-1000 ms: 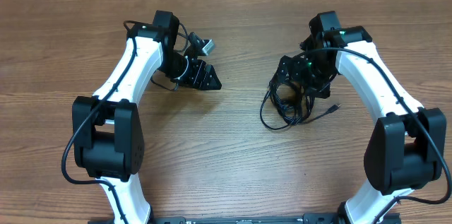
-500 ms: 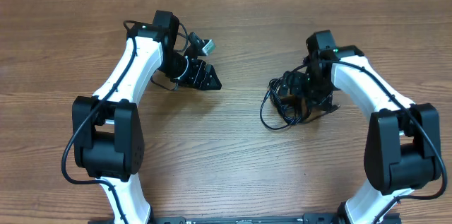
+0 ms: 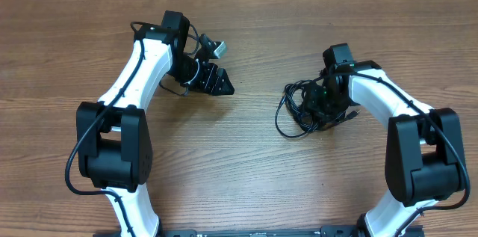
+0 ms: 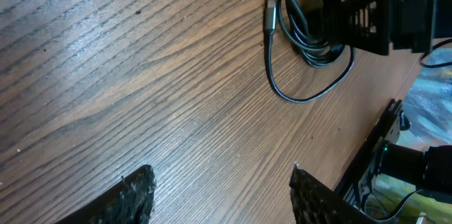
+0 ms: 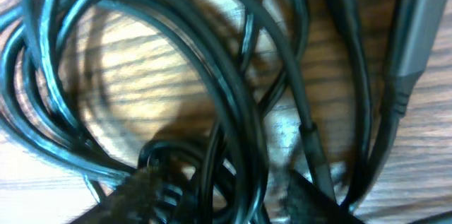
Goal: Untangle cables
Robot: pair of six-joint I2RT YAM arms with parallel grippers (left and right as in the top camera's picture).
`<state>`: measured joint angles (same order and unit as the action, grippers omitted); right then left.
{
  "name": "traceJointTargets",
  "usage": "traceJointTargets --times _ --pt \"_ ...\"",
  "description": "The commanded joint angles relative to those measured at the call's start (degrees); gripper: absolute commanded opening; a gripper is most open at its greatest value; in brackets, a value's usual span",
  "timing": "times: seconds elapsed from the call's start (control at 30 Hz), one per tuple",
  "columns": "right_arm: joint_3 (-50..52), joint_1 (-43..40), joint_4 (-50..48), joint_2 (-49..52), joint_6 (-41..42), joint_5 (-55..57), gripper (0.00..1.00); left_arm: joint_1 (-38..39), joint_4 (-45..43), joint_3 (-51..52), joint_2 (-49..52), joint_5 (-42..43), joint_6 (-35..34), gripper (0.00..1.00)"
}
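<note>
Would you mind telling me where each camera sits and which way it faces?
Overhead: above the table, looking straight down; left arm, right arm, left gripper, right gripper at the cables.
Left wrist: low over the table, facing the cables and right gripper; own fingers at bottom.
Right wrist: close over the cables, facing down; own fingertips at bottom.
All three show the cables.

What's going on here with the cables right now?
The right claw is down in the cables, a tangled black bundle lying on the table, with cords between its jaws. Whether it grips them yet is unclear. The left claw hangs open and empty over bare wood, away from the bundle. The tangle is not yet undone.
</note>
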<state>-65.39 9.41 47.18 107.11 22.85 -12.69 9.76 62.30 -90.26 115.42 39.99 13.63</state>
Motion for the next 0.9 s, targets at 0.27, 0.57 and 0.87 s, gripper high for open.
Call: traceJointTargets --times 0.27,0.57,0.87 --pt "-0.22 -0.17 -1.42 -0.48 -3.28 -0.48 0.04 0.17 0.28 0.00 0.20 0.13 -0.39 0.58" --pt "-9.18 -0.11 2.05 -0.48 -19.93 -3.19 0.04 -0.74 4.48 -0.02 0.17 4.33 4.13 0.31" --pt "-12.74 -0.04 0.09 -0.48 -22.64 -13.86 0.04 -1.81 5.99 -0.02 0.20 20.35 8.28 0.49"
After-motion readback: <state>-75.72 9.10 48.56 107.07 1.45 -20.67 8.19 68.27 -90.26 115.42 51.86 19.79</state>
